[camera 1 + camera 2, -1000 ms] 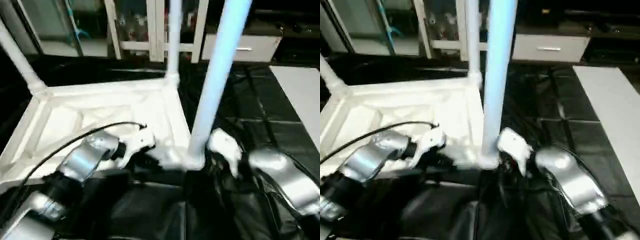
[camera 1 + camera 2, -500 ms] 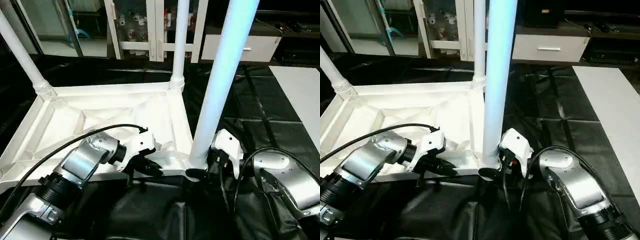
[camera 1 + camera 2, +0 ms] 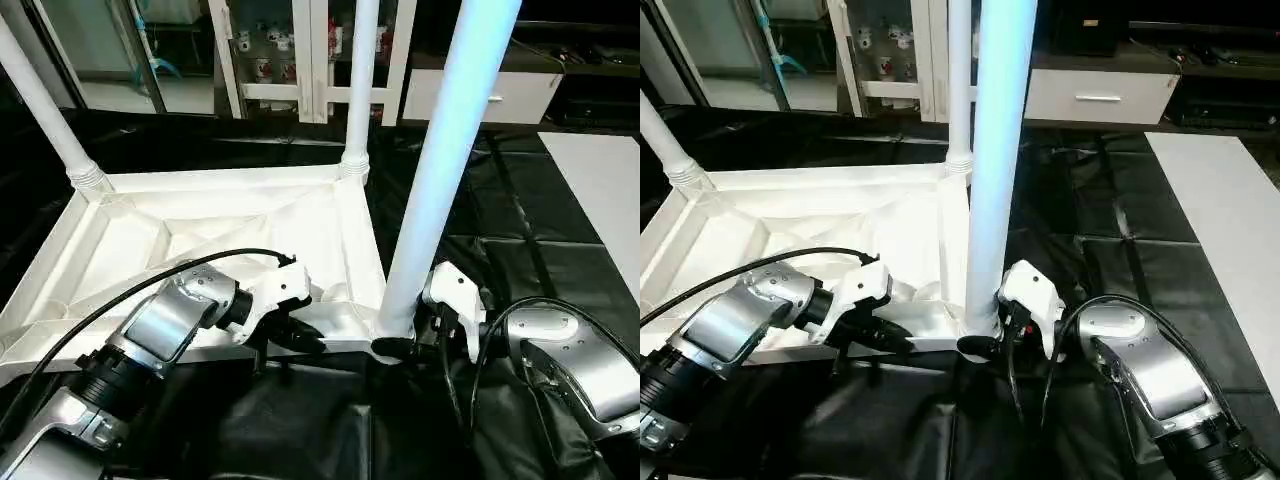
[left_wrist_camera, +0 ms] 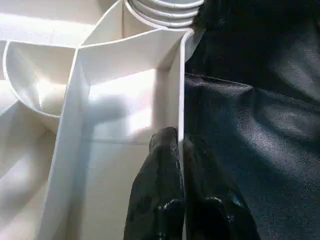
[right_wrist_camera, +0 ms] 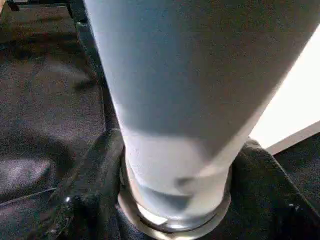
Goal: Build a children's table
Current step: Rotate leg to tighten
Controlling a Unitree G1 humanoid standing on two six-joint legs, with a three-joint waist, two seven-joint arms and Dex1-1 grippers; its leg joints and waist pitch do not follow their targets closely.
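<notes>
Your right gripper [image 5: 175,210] narrows since a second ago; fingers [image 5: 85,190] now flank base of near leg [image 3: 445,170] at its corner socket, probably to twist it home

Your left gripper [image 4: 177,195] pinches tabletop [image 3: 200,230] near rim, steadying it

Tabletop lies underside up on black-covered surface [image 3: 520,230]

Count: one tabletop; three legs standing: near, far middle [image 3: 360,70], far left [image 3: 40,100]; fourth leg not seen

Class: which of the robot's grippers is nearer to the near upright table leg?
Right. The right gripper straddles the base of the near leg; the left gripper pinches the tabletop rim beside it.
</notes>
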